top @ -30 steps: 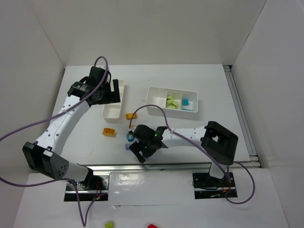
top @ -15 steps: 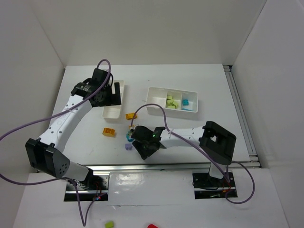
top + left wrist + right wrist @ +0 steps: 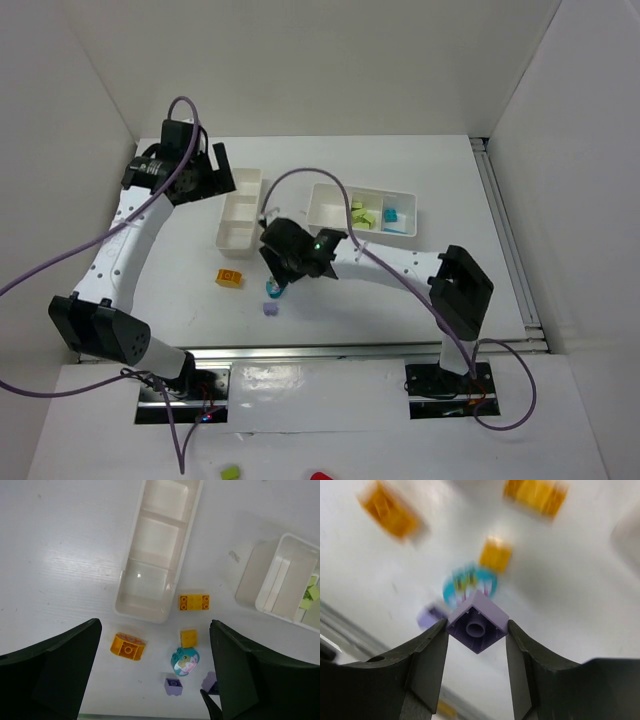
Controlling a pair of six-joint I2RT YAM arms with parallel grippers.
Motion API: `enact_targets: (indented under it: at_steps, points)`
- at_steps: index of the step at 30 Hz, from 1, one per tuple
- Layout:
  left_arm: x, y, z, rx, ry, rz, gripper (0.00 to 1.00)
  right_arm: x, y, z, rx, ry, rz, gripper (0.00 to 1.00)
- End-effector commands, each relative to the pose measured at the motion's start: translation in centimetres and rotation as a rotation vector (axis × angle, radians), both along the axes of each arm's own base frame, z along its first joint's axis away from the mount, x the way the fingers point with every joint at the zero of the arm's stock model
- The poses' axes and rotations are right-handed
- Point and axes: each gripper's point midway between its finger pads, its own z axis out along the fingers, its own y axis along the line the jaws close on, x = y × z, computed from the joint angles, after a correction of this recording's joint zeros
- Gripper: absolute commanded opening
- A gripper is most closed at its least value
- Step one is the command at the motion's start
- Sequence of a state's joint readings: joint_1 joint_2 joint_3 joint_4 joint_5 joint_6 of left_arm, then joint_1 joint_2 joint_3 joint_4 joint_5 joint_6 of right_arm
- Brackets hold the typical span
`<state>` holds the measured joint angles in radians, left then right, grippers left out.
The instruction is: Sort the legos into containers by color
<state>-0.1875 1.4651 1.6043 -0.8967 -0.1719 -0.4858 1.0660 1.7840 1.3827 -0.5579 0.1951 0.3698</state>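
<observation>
My right gripper (image 3: 476, 630) is shut on a purple lego (image 3: 477, 621), held underside up above the table. In the top view that gripper (image 3: 281, 272) hangs just over a teal round lego (image 3: 274, 288), with another purple lego (image 3: 269, 309) lying nearer the rail. Three orange-yellow legos (image 3: 195, 602) (image 3: 188, 638) (image 3: 128, 646) lie near the narrow white container (image 3: 160, 550). My left gripper (image 3: 155, 630) is open and high above them, beside the narrow container (image 3: 240, 210). The wide container (image 3: 330, 200) holds light green legos (image 3: 362, 215) and a teal one (image 3: 392, 215).
A metal rail (image 3: 330, 350) runs along the near table edge, with the arm bases on its near side. White walls close in the left, back and right sides. A purple cable (image 3: 300, 180) arcs over the gap between the two containers.
My right gripper closed on a purple lego and lifted it away from the rail toward the containers. My left arm swung back and left, off the narrow container.
</observation>
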Motion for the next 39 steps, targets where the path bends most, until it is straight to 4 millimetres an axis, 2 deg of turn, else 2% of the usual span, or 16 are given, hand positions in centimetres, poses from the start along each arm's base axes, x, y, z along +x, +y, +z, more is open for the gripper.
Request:
enact_targets:
  at_steps: [1, 2, 4, 5, 7, 8, 9, 14, 23, 30, 31, 33, 34, 35, 37, 39]
  points:
    - [0.3, 1.5, 1.5, -0.011, -0.016, 0.086, 0.98, 6.1, 3.2, 4.9, 0.110, -0.151, 0.001, 0.45]
    - [0.3, 1.5, 1.8, -0.012, -0.021, 0.087, 0.98, 6.8, 4.2, 4.2, 0.105, -0.158, 0.010, 0.45]
    - [-0.2, 2.5, 2.4, 0.000, -0.033, 0.127, 0.98, 9.4, 6.0, 6.4, 0.160, -0.208, 0.021, 0.45]
    - [-0.4, 3.0, 2.3, -0.001, -0.034, 0.153, 0.98, 10.6, 6.6, 4.9, 0.143, -0.197, 0.022, 0.45]
    - [-0.6, 3.6, 2.5, -0.004, -0.043, 0.182, 0.98, 13.4, 8.1, 7.2, 0.205, -0.246, 0.007, 0.45]
    - [-0.8, 4.0, 3.0, -0.015, -0.057, 0.201, 0.98, 14.2, 9.0, 5.7, 0.202, -0.225, 0.014, 0.45]
    - [-0.8, 4.3, 3.0, -0.023, -0.058, 0.220, 0.98, 15.2, 9.9, 7.2, 0.239, -0.241, 0.016, 0.45]
    - [-1.7, 7.0, 5.6, -0.046, -0.125, 0.328, 0.98, 16.3, 12.2, 6.0, 0.306, -0.226, 0.036, 0.47]
    - [-1.9, 7.4, 5.0, -0.097, -0.099, 0.348, 0.98, 16.4, 14.9, 4.9, 0.348, -0.211, 0.085, 0.65]
    - [-2.1, 7.2, 4.2, -0.093, -0.073, 0.323, 0.98, 16.4, 13.7, 5.7, 0.322, -0.225, 0.055, 0.83]
    - [-2.2, 7.2, 3.4, -0.090, -0.052, 0.324, 0.98, 16.3, 13.1, 8.3, 0.348, -0.258, 0.044, 0.83]
    - [-2.4, 7.2, 2.5, -0.086, -0.029, 0.325, 0.98, 15.6, 11.2, 7.8, 0.321, -0.266, 0.019, 0.79]
    - [-2.8, 7.1, 1.0, -0.080, 0.011, 0.326, 0.98, 15.1, 9.8, 11.1, 0.349, -0.317, 0.005, 0.77]
    - [-3.2, 7.1, 0.4, -0.078, 0.025, 0.327, 0.98, 14.4, 8.1, 8.6, 0.315, -0.294, -0.003, 0.77]
    - [-4.2, 7.3, -1.8, -0.060, 0.084, 0.336, 0.98, 12.9, 6.4, 10.5, 0.359, -0.304, 0.044, 0.76]
    - [-4.4, 7.6, -2.9, -0.065, 0.107, 0.355, 0.98, 10.7, 6.0, 7.9, 0.312, -0.252, 0.119, 0.76]
